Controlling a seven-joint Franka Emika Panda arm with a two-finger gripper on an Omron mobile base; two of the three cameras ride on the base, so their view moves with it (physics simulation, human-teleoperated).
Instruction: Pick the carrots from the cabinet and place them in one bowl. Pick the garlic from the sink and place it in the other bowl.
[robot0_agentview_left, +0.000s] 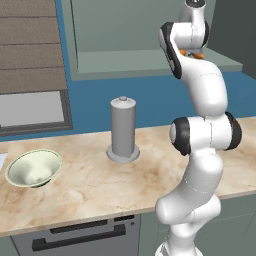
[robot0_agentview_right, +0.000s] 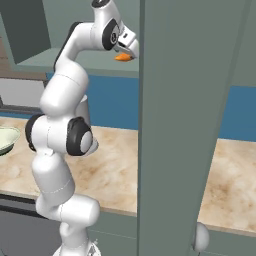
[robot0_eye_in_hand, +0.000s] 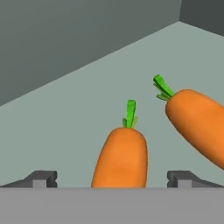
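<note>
Two orange carrots with green tops lie on the cabinet floor (robot0_eye_in_hand: 78, 113). In the hand view one carrot (robot0_eye_in_hand: 121, 157) lies between my two spread fingertips, and the other carrot (robot0_eye_in_hand: 199, 124) lies to its right, outside them. My gripper (robot0_eye_in_hand: 111, 179) is open and grips nothing. From the left base view the arm reaches up into the wall cabinet (robot0_agentview_left: 130, 60), with a bit of orange carrot (robot0_agentview_left: 192, 54) showing behind the wrist. The right base view shows an orange carrot tip (robot0_agentview_right: 123, 57) under the hand. The shallow cream-green bowl (robot0_agentview_left: 34, 168) sits on the counter at the left.
A grey cylindrical holder (robot0_agentview_left: 123, 130) stands on the marble counter (robot0_agentview_left: 100, 190) to the left of the arm. An open cabinet door (robot0_agentview_right: 185, 125) stands close to the hand in the right base view. A dark-handled grey appliance sits below the counter edge.
</note>
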